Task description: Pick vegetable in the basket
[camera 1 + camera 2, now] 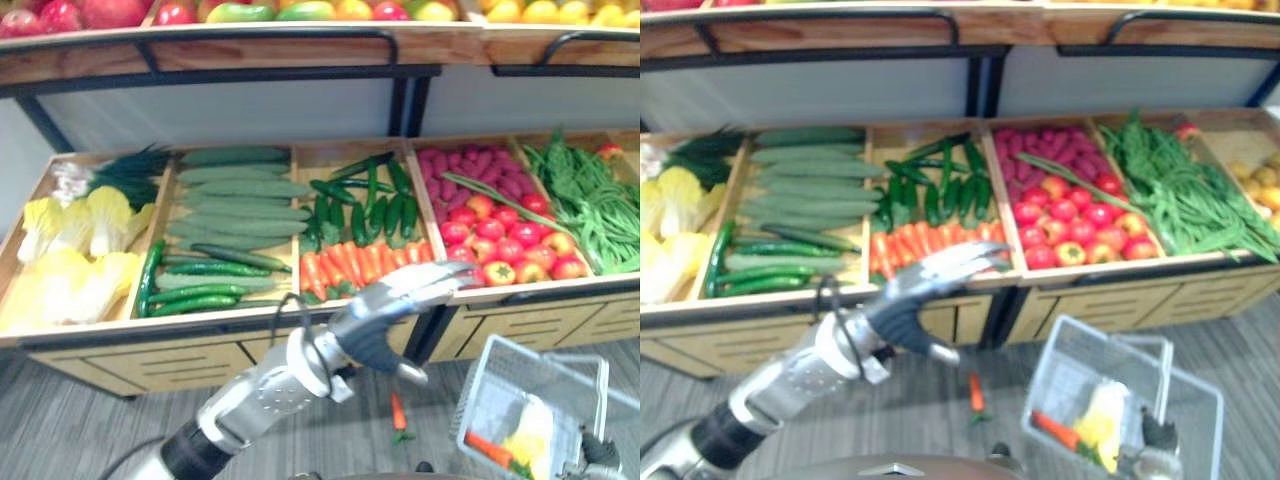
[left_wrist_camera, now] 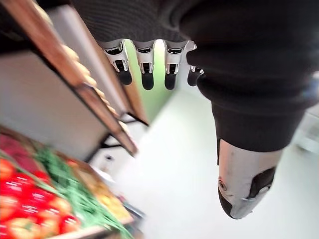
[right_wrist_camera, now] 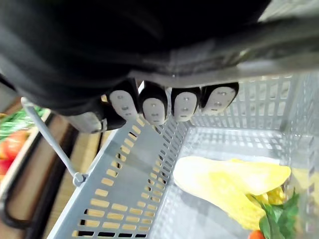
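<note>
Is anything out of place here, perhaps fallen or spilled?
Yes. One carrot lies on the floor, between the vegetable stand and the basket, outside both; it looks dropped.

My left arm (image 1: 255, 395) comes in from the near left and slants up toward the far right, forearm raised and wrist nearly straight. My left hand (image 1: 378, 332) is out at the end of it with the dark palm turned down and toward me. Its fingers (image 1: 425, 283) are stretched out flat in a row, pointing right, and its thumb (image 2: 244, 184) hangs apart below them, holding nothing. My right hand (image 1: 1155, 432) sits low at the near right, dark ribbed back up. Its fingers (image 3: 154, 107) are curled tight under the basket handle (image 3: 289, 45), tips tucked in side by side.
</note>
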Controlling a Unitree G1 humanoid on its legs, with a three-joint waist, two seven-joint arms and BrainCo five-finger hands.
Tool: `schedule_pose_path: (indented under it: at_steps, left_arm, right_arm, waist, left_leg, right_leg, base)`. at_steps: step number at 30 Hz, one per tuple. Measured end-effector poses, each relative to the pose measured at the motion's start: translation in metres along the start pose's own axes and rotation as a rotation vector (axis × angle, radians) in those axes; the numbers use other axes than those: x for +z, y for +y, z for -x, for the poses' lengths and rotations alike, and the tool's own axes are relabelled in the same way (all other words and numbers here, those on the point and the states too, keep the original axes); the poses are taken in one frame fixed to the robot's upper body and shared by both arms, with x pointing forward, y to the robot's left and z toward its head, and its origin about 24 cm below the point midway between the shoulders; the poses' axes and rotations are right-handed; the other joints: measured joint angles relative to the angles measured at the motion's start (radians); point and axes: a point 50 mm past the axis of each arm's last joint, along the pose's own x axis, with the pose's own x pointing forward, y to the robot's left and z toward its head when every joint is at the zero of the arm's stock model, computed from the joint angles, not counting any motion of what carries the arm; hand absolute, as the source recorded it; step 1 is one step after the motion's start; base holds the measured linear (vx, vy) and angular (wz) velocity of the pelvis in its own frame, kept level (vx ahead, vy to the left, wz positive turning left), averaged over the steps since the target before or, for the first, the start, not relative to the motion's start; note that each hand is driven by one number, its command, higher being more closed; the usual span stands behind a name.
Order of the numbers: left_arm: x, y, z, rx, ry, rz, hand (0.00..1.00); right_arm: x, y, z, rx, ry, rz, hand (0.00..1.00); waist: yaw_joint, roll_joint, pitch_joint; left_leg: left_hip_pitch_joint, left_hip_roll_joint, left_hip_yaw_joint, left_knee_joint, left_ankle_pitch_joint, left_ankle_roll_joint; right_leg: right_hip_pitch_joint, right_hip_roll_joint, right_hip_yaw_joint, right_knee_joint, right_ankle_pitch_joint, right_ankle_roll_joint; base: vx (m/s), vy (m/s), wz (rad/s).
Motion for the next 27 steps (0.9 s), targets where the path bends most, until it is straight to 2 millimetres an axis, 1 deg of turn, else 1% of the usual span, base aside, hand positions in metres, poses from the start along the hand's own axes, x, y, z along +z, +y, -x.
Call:
schedule_pose_path:
  at_steps: [1,2,3,4,5,6,7,8,9,10,11,13,14,15,16,17,18,19,22,25,27]
  left_arm:
    - [-0.017,0.008,0.012,0.105,0.124,-0.003,0.00]
    - [-0.032,0.012,0.024,0.180,0.232,0.001,0.00]
    - [-0.039,0.012,0.031,0.211,0.285,0.006,0.00]
    - [-0.063,0.013,0.055,0.318,0.472,0.016,0.00]
    - [-0.082,0.013,0.078,0.413,0.637,0.011,0.00]
    - [-0.089,0.013,0.090,0.456,0.713,0.006,0.00]
    - [-0.099,0.012,0.108,0.502,0.813,0.001,0.00]
    - [-0.110,0.010,0.131,0.541,0.946,-0.048,0.00]
    - [-0.119,0.005,0.153,0.566,1.066,-0.074,0.00]
    - [-0.122,0.003,0.163,0.579,1.122,-0.090,0.00]
    - [-0.126,-0.002,0.183,0.615,1.225,-0.102,0.00]
    - [-0.130,-0.012,0.217,0.651,1.391,-0.113,0.00]
    - [-0.130,-0.015,0.224,0.659,1.428,-0.115,0.00]
    - [-0.130,-0.023,0.240,0.666,1.510,-0.105,0.00]
    - [-0.130,-0.027,0.248,0.670,1.548,-0.100,0.00]
    - [-0.127,-0.036,0.262,0.673,1.629,-0.086,0.00]
    - [-0.125,-0.043,0.272,0.672,1.687,-0.071,0.00]
    - [-0.121,-0.055,0.286,0.668,1.765,-0.038,0.00]
    - [-0.105,-0.088,0.315,0.690,1.975,0.114,0.00]
    - [-0.091,-0.107,0.329,0.707,2.080,0.202,0.00]
    - [-0.086,-0.114,0.333,0.715,2.112,0.227,0.00]
  right_arm:
    - [-0.016,0.001,0.003,-0.010,0.070,-0.031,1.00]
    - [-0.027,0.001,0.006,-0.018,0.120,-0.051,1.00]
    - [-0.031,0.002,0.007,-0.021,0.139,-0.059,1.00]
    - [-0.044,0.003,0.011,-0.025,0.194,-0.079,1.00]
    - [-0.049,0.004,0.013,-0.027,0.220,-0.090,1.00]
    - [-0.052,0.004,0.015,-0.029,0.230,-0.097,1.00]
    - [-0.056,0.006,0.017,-0.031,0.247,-0.110,1.00]
    - [-0.060,0.007,0.019,-0.041,0.261,-0.114,1.00]
    - [-0.065,0.008,0.022,-0.050,0.278,-0.118,1.00]
    - [-0.067,0.009,0.023,-0.051,0.284,-0.121,1.00]
    - [-0.070,0.012,0.025,-0.057,0.291,-0.143,1.00]
    - [-0.072,0.018,0.029,-0.051,0.292,-0.150,1.00]
    - [-0.072,0.019,0.029,-0.049,0.293,-0.154,1.00]
    - [-0.073,0.021,0.030,-0.047,0.296,-0.160,1.00]
    - [-0.073,0.022,0.030,-0.048,0.297,-0.162,1.00]
    - [-0.074,0.023,0.031,-0.059,0.301,-0.166,1.00]
    - [-0.075,0.024,0.032,-0.065,0.305,-0.168,1.00]
    - [-0.076,0.026,0.033,-0.065,0.306,-0.170,1.00]
    - [-0.073,0.031,0.033,-0.070,0.304,-0.187,1.00]
    - [-0.070,0.036,0.032,-0.063,0.294,-0.171,1.00]
    - [-0.068,0.037,0.032,-0.061,0.287,-0.170,1.00]
  waist:
    - [0.004,0.003,-0.002]
    - [0.007,0.002,-0.002]
    - [0.008,-0.002,0.000]
    - [0.011,0.005,-0.005]
    - [0.012,0.005,-0.006]
    - [0.012,0.006,-0.006]
    - [0.011,0.005,-0.006]
    - [0.009,0.004,-0.005]
    - [0.001,0.004,-0.006]
    - [-0.003,0.002,-0.006]
    - [-0.010,-0.001,-0.010]
    - [-0.013,-0.004,-0.012]
    - [-0.013,-0.004,-0.013]
    - [-0.013,-0.002,-0.014]
    - [-0.013,-0.001,-0.014]
    - [-0.014,0.001,-0.014]
    - [-0.014,0.001,-0.014]
    - [-0.014,0.001,-0.014]
    - [-0.016,0.001,-0.014]
    - [-0.016,0.002,-0.013]
    - [-0.016,0.005,-0.010]
  left_leg:
    - [0.003,-0.013,-0.022,-0.033,0.025,0.008]
    - [0.007,-0.021,-0.040,-0.054,0.040,0.011]
    - [0.010,-0.023,-0.046,-0.063,0.046,0.011]
    - [0.016,-0.033,-0.066,-0.090,0.060,0.012]
    - [0.017,-0.038,-0.078,-0.108,0.068,0.009]
    - [0.018,-0.042,-0.089,-0.119,0.074,0.008]
    - [0.021,-0.045,-0.098,-0.136,0.084,0.009]
    - [0.034,-0.050,-0.109,-0.162,0.099,0.008]
    - [0.050,-0.055,-0.124,-0.183,0.109,0.009]
    - [0.055,-0.056,-0.129,-0.185,0.109,0.010]
    - [0.059,-0.058,-0.138,-0.187,0.109,0.009]
    - [0.067,-0.058,-0.146,-0.188,0.108,0.008]
    - [0.068,-0.058,-0.147,-0.188,0.108,0.008]
    - [0.068,-0.058,-0.151,-0.188,0.108,0.008]
    - [0.068,-0.059,-0.152,-0.188,0.108,0.008]
    - [0.068,-0.059,-0.154,-0.188,0.107,0.007]
    - [0.068,-0.061,-0.159,-0.188,0.107,0.007]
    - [0.068,-0.064,-0.165,-0.188,0.106,0.006]
    - [0.070,-0.065,-0.171,-0.188,0.104,0.003]
    - [0.076,-0.065,-0.170,-0.188,0.101,-0.001]
    - [0.086,-0.065,-0.167,-0.188,0.098,-0.003]
  right_leg:
    - [0.008,-0.002,-0.018,-0.008,0.000,0.000]
    - [0.012,-0.003,-0.030,-0.009,-0.001,-0.002]
    - [0.013,-0.003,-0.031,-0.008,-0.002,-0.003]
    - [0.018,-0.004,-0.036,-0.009,-0.008,-0.013]
    - [0.018,-0.006,-0.046,-0.009,-0.011,-0.018]
    - [0.018,-0.006,-0.050,-0.009,-0.013,-0.020]
    - [0.018,-0.005,-0.054,-0.009,-0.017,-0.026]
    - [0.024,-0.005,-0.062,-0.009,-0.023,-0.029]
    - [0.035,-0.007,-0.074,-0.006,-0.035,-0.029]
    - [0.045,-0.008,-0.078,-0.006,-0.040,-0.029]
    - [0.052,-0.009,-0.086,-0.005,-0.048,-0.031]
    - [0.066,-0.009,-0.093,-0.006,-0.056,-0.024]
    - [0.068,-0.009,-0.095,-0.006,-0.057,-0.023]
    - [0.071,-0.009,-0.099,-0.007,-0.063,-0.021]
    - [0.072,-0.009,-0.101,-0.007,-0.064,-0.021]
    - [0.075,-0.009,-0.104,-0.009,-0.065,-0.019]
    - [0.078,-0.009,-0.108,-0.009,-0.066,-0.019]
    - [0.081,-0.009,-0.114,-0.009,-0.069,-0.019]
    - [0.086,-0.009,-0.120,-0.009,-0.073,-0.019]
    - [0.091,-0.008,-0.117,-0.009,-0.075,-0.022]
    - [0.098,-0.007,-0.113,-0.009,-0.076,-0.023]
  base:
    - [0.07,-0.013,0.66]
    - [0.05,-0.003,0.48]
    - [0.04,0.011,0.41]
    - [0.03,0.019,0.36]
    - [0.03,0.024,0.35]
    - [0.01,0.019,0.28]
    - [0.01,0.013,0.24]
    - [0.01,0.012,0.32]
    - [0.01,0.014,0.29]
    - [0.01,0.015,0.29]
    - [0.01,0.011,0.22]
    - [0.01,-0.001,0.13]
    - [0.01,-0.007,0.07]
    - [0.01,-0.006,0.07]
    - [0.02,-0.008,0.08]
    - [0.02,-0.006,0.08]
    - [0.03,-0.001,0.12]
    - [0.04,0.001,0.13]
    - [0.04,-0.003,0.07]
    - [0.05,-0.006,-0.01]
    - [0.04,-0.006,-0.07]
